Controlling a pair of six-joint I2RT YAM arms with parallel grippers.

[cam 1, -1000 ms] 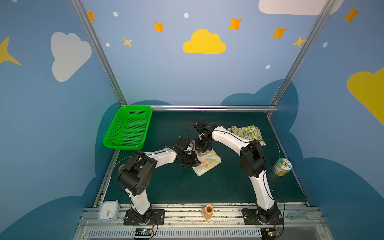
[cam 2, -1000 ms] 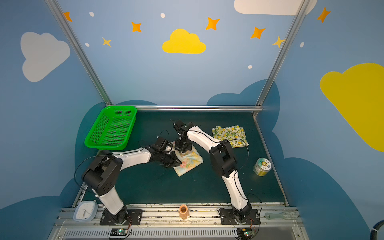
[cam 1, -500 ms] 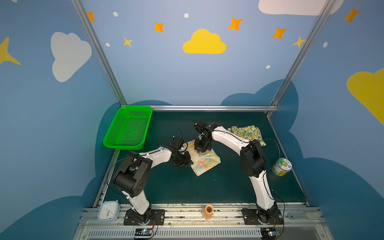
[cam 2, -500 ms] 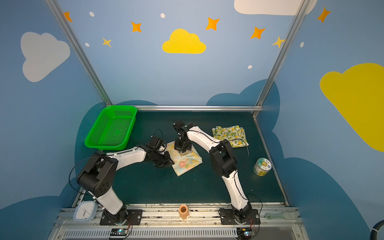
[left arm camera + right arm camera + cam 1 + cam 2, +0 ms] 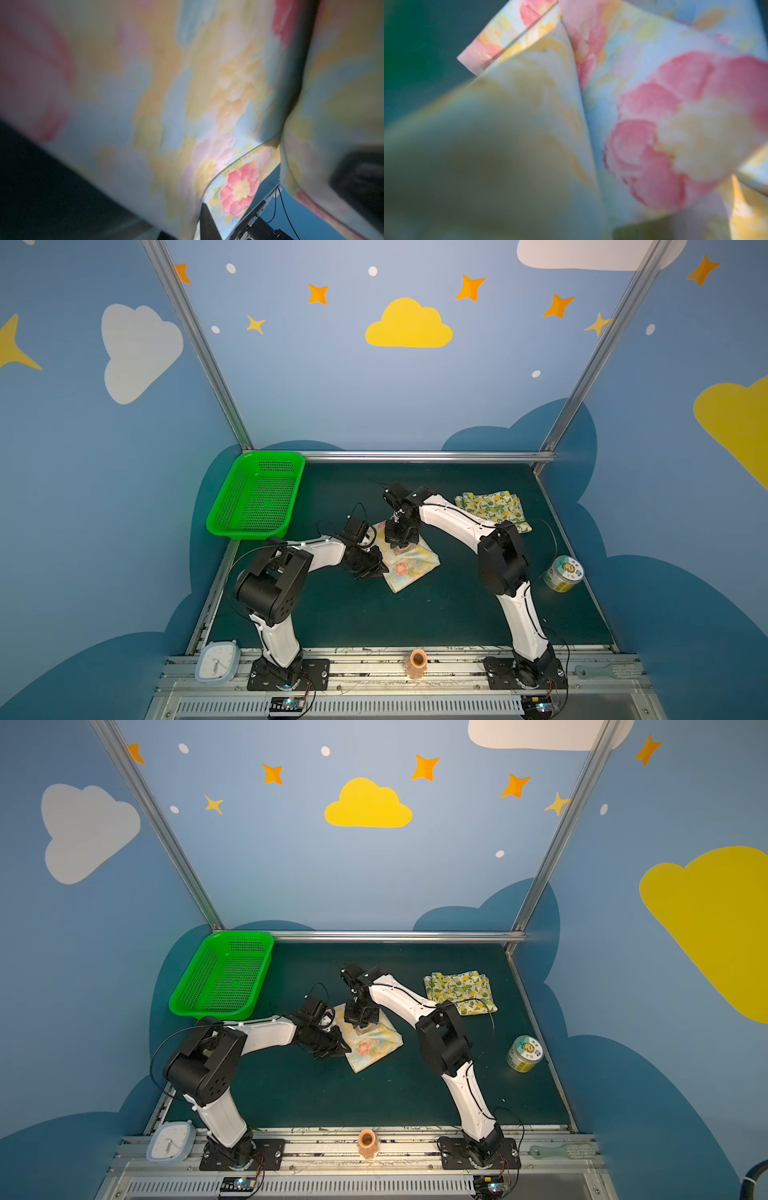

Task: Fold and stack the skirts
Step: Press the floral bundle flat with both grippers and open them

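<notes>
The pale yellow skirt with pink flowers (image 5: pixel 411 566) (image 5: pixel 374 1044) lies partly folded mid-table. My left gripper (image 5: pixel 374 568) (image 5: pixel 338 1048) lies low at its left edge. In the left wrist view the cloth (image 5: pixel 187 93) drapes over the camera, its hem against one dark finger (image 5: pixel 207 224), and the jaws are part open. My right gripper (image 5: pixel 401 542) (image 5: pixel 362 1024) points down on the skirt's far part, shut, with cloth bunched at its tips. The flowered cloth (image 5: pixel 654 124) fills the right wrist view and hides the jaws. The lemon skirt (image 5: pixel 494 506) (image 5: pixel 459 990) lies folded at the back right.
A green perforated basket (image 5: pixel 257 499) (image 5: pixel 224 977) stands at the back left. A round tin (image 5: pixel 563 574) (image 5: pixel 524 1052) sits by the right wall. On the front rail are a small clock (image 5: pixel 217 664) and an orange cup (image 5: pixel 417 662).
The left gripper drew back to the left, letting the skirt's near-left part spread, then came right again to the skirt's left edge. The right arm has stayed put.
</notes>
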